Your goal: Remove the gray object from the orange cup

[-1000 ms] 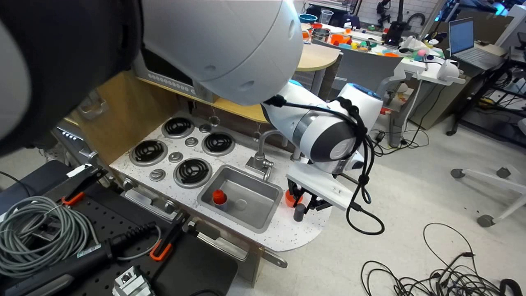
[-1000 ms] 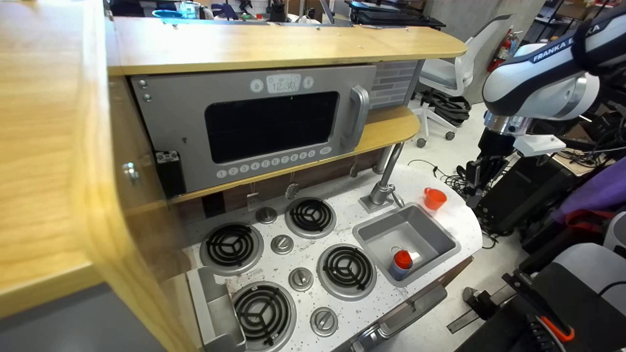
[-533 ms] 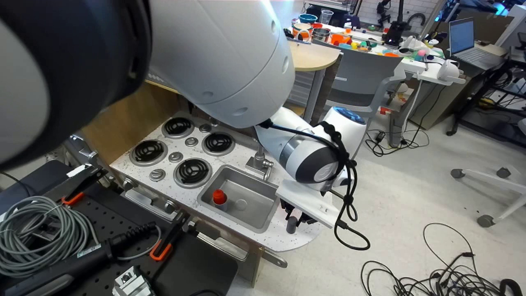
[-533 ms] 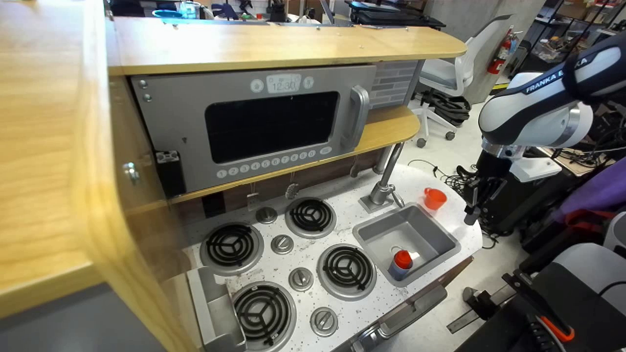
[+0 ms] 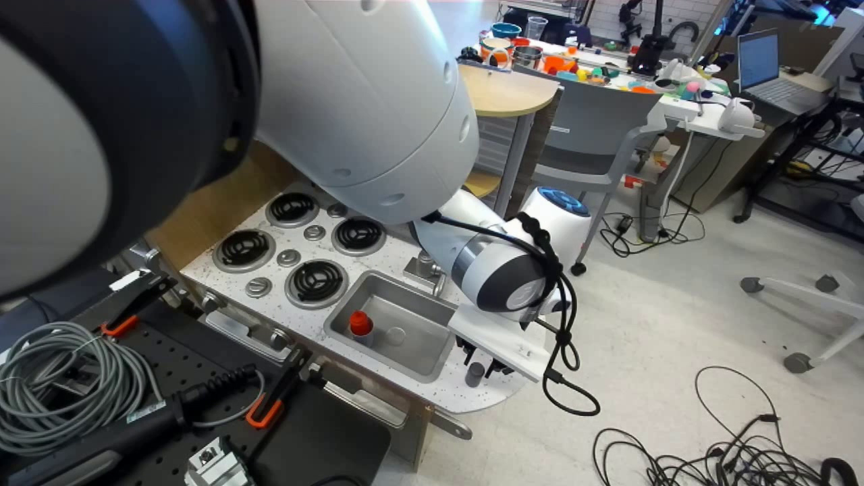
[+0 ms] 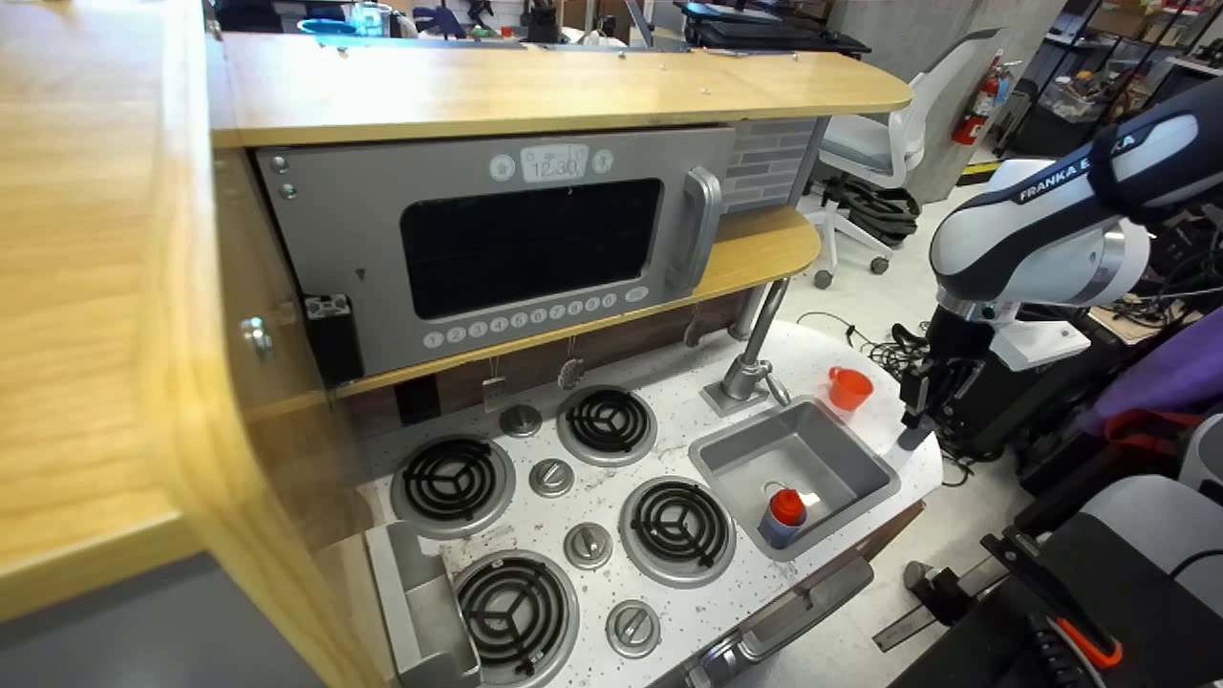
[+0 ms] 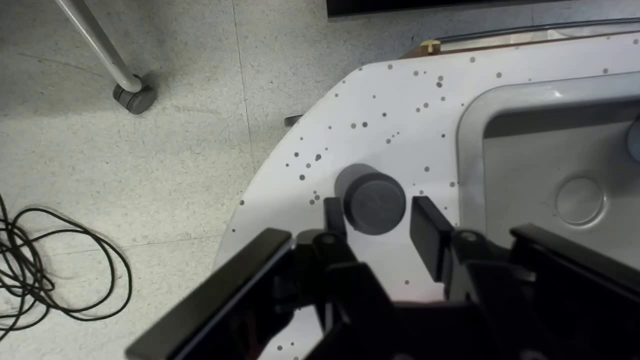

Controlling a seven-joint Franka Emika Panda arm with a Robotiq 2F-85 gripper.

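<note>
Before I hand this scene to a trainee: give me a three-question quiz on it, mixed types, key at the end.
1. True or false: the gray object is outside the orange cup.

2. Multiple choice: in the wrist view, the gripper is
A) shut tight
B) open
C) out of sight

3. Fill in: in both exterior views, the red-topped item is inside the ____.

Key:
1. True; the two are apart.
2. B
3. sink
</note>
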